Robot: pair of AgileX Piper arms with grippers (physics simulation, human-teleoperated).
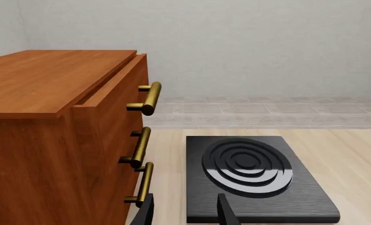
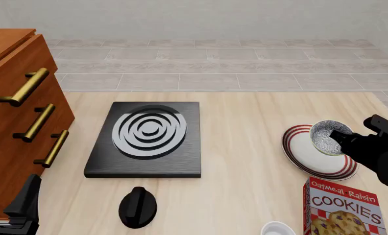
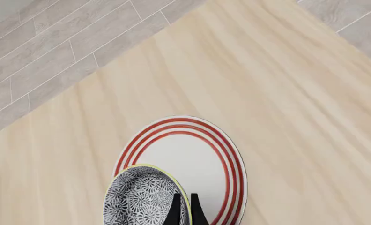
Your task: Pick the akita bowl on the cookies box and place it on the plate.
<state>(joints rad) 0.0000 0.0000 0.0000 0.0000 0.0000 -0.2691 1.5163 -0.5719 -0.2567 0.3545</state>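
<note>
- While the right gripper pinches the rim of the akita bowl, its two fingers sit almost together with only the thin bowl wall between them, so it is clamped on the bowl.
- Just under that grip lies the plate, and the bowl hangs over its far right part; whether it touches the plate surface or floats a little above it, I cannot tell.
- Seen from the front, the bowl sits over the plate's far right portion, off centre, with the right gripper reaching in from the right edge.
- My read: holding by the rim leaves the bowl hanging tilted, and what remains is lowering and letting go.
- Nearer than the gripper, the cookies box lies flat on the table with nothing on top, so the lift is done.
- Beside that box, a plain white bowl peeks in at the frame edge.
- Far across the table, the left gripper idles with its jaws apart, holding nothing, facing the black stove plate and the wooden cabinet.
- Close by it a black knob rests on the table.
</note>
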